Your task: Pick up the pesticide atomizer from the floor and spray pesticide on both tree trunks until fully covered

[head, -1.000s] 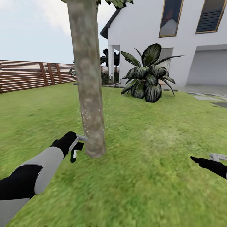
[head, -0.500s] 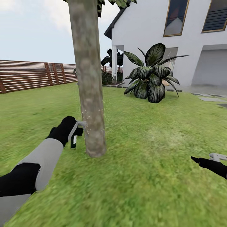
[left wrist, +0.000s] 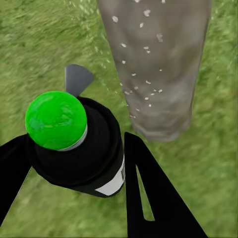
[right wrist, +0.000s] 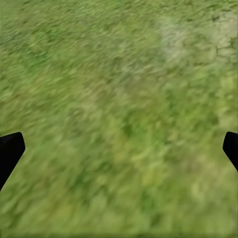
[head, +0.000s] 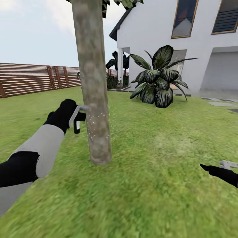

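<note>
One tree trunk (head: 94, 99), speckled with droplets, is mid-spraying. Left claw (head: 78, 116), clamped on the pesticide atomizer (left wrist: 79, 144) just beside the bark, should probably climb next. Right claw (right wrist: 119, 148) hangs apart over lawn (head: 158, 172).

Obstacle: the tree trunk (head: 94, 99) rises at 3 o'clock from the left hand (head: 79, 119), just beside the pesticide atomizer (left wrist: 82, 148) it grips, white droplets flecking the bark.
Open lawn: the grass (head: 158, 172) lies free from 3 to 6 o'clock of the trunk, under the right hand (head: 215, 167), whose fingers stand spread over bare turf.
Far barriers: a broad-leaved shrub (head: 158, 81) and white house (head: 155, 36) at 1 o'clock, wooden fence (head: 29, 79) at 10 o'clock.
</note>
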Motion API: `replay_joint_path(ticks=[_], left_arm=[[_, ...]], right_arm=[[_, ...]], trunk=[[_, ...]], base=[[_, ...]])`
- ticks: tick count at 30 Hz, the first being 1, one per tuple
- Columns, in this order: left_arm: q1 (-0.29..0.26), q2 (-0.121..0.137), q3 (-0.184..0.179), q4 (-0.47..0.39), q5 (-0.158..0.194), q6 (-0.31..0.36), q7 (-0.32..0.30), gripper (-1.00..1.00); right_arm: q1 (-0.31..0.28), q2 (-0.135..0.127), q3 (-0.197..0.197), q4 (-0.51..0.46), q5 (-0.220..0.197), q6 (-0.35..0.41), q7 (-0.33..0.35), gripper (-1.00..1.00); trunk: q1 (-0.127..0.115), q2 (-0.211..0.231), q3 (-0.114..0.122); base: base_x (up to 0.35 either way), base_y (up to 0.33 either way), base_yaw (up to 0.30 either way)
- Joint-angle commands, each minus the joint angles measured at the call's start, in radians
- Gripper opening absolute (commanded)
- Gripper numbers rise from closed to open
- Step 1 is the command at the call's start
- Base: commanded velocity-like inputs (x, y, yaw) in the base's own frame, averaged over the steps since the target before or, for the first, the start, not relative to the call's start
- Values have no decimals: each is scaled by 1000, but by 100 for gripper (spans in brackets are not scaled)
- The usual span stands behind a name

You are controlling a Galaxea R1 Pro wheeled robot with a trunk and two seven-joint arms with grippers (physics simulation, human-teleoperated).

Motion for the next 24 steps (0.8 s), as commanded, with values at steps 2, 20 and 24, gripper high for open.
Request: replay_joint_path(ticks=[2,20,24], left_arm=[[-14,0,0,0,1,0,-1,-100],[-27,-9,0,-74,-2,0,-1,-100],[-27,-9,-1,-99,0,0,-1,-100]], right_arm=[[0,0,0,0,0,0,0,100],[0,-1,0,0,0,0,-1,100],[0,-1,0,0,0,0,-1,100]], trunk=[[0,0,0],[0,0,0],[0,0,0]], base=[[0,0,0],[69,0,0],[0,0,0]])
